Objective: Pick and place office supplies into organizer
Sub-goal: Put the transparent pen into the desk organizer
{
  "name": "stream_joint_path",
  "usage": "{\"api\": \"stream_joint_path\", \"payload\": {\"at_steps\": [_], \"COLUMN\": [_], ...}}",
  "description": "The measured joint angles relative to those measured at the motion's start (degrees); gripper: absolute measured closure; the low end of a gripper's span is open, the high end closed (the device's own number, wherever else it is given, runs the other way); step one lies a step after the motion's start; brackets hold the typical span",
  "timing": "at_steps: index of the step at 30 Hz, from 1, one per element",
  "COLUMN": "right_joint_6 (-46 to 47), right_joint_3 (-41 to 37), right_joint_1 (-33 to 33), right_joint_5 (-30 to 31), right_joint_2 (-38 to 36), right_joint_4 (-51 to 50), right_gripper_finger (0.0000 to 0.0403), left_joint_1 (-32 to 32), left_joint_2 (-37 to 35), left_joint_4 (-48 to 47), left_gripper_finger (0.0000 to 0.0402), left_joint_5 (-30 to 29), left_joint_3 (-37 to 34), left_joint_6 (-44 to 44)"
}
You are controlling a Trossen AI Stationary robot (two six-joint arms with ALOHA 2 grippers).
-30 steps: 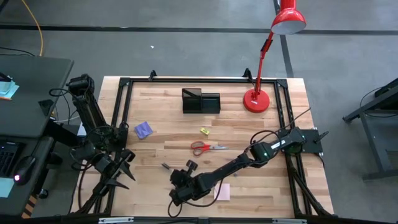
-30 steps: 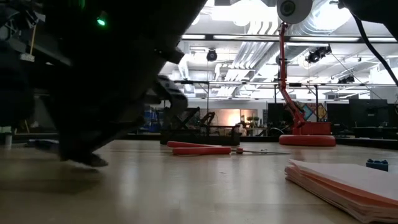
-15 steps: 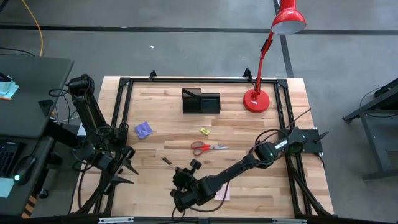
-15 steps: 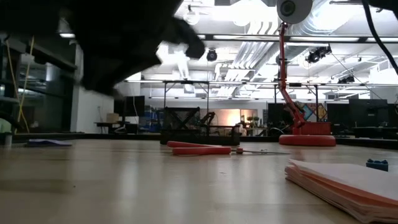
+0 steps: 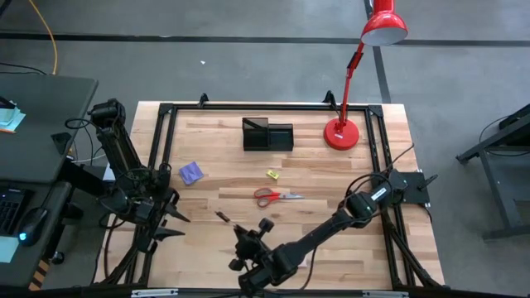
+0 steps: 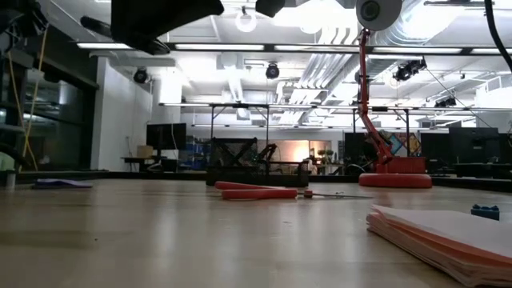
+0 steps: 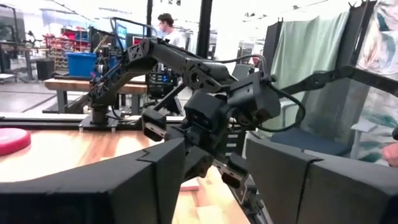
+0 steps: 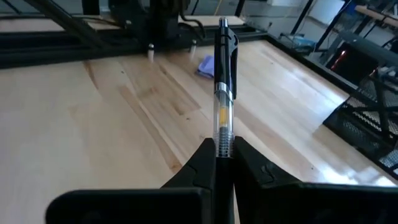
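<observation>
My right gripper (image 8: pixel 222 157) is shut on a clear-barrelled pen (image 8: pixel 224 81) with a black clip. It hovers above the table's near middle (image 5: pixel 245 242). My left gripper (image 5: pixel 172 223) stands open off the table's near left edge and holds nothing. The black organizer (image 5: pixel 267 134) stands at the far middle. Red-handled scissors (image 5: pixel 277 196), a yellow piece (image 5: pixel 272 174) and a purple note pad (image 5: pixel 191 172) lie flat on the wood. The pink note pad (image 6: pixel 448 236) lies near the front, mostly under my right arm in the high view. My right gripper pinches the lower end of the pen's clear barrel (image 8: pixel 224 147) between its two fingertips. The pen runs on in line with the fingers and sticks out well past them, clip end farthest away. It is lifted clear of the table.
A red desk lamp (image 5: pixel 341 132) stands at the far right, its head reaching beyond the table. A black metal frame (image 5: pixel 166 149) runs along the table's edges. The yellow piece lies between the scissors and the organizer.
My right gripper has risen from the table with the pen, lifting it clear, and has turned at the wrist. In the low view it has climbed to the top of the picture. My left gripper has turned a little in place.
</observation>
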Motion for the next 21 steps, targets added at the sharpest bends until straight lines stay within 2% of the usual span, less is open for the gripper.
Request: {"api": "stream_joint_path", "payload": {"at_steps": [4, 9, 17, 21], "right_joint_6": [-3.30, -12.95, -32.21, -36.35], "right_joint_3": [0.00, 0.00, 0.01, 0.02], "right_joint_1": [0.50, 1.56, 2.15, 1.35], "right_joint_5": [1.32, 3.55, 3.46, 1.13], "right_joint_2": [0.00, -0.02, -0.10, -0.11], "right_joint_4": [4.12, 13.38, 31.92, 35.88], "right_gripper_finger": [0.0393, 0.0393, 0.0393, 0.0394], "left_joint_1": [0.00, 0.00, 0.00, 0.00], "left_joint_2": [-0.01, 0.01, -0.01, -0.01], "left_joint_4": [-0.05, -0.89, -0.70, -0.49], "left_gripper_finger": [0.0195, 0.0150, 0.0151, 0.0153], "left_joint_5": [0.80, -0.97, -0.93, -0.31], "left_joint_3": [0.00, 0.00, 0.00, 0.00], "left_joint_6": [-0.21, 0.04, -0.01, -0.22]}}
